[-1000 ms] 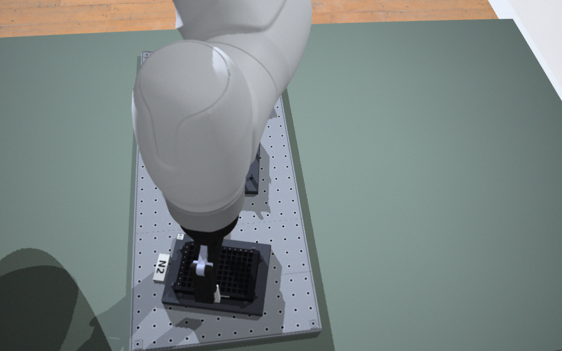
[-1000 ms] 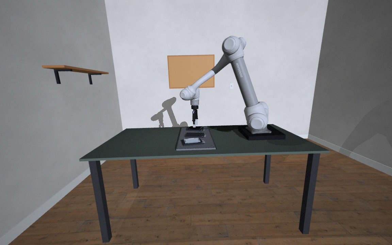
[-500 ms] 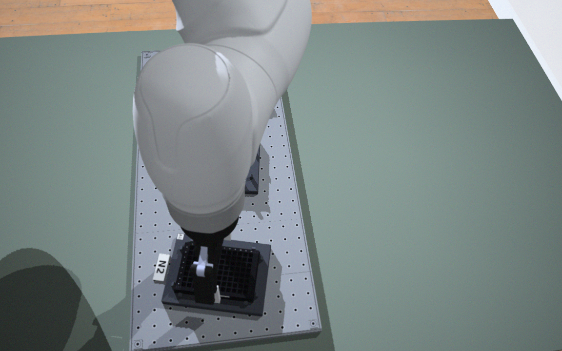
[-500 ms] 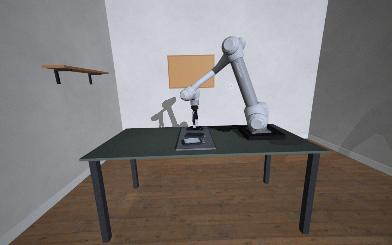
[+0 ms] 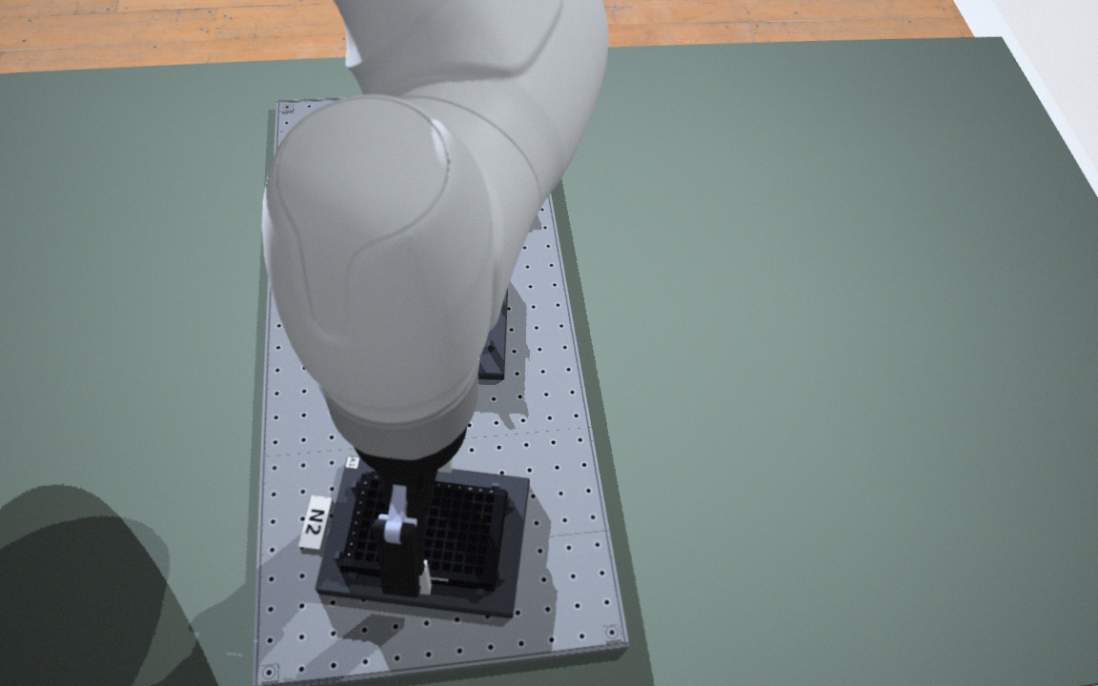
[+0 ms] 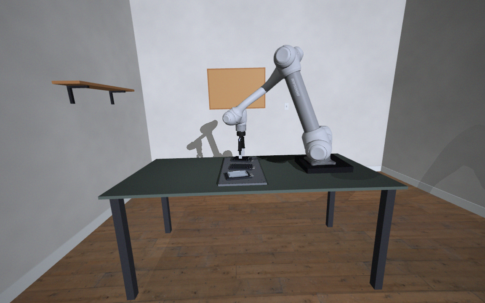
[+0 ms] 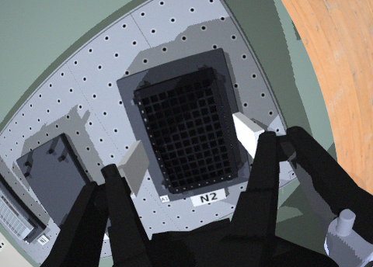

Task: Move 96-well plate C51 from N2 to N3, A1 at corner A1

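Note:
The black 96-well plate C51 sits in the dark plate nest N2, with the white N2 label on the deck by its short end. It also shows in the top view. My gripper is open and empty above the plate, its two pale pads outside the plate's long sides. In the top view the gripper hangs over the plate's left part. The empty dark nest N3 lies beside N2. The pale plate C15 shows at the left edge.
The nests stand on a grey perforated deck plate on a green table. My arm's large elbow hides the deck's middle in the top view. The arm's black base stands at the table's right.

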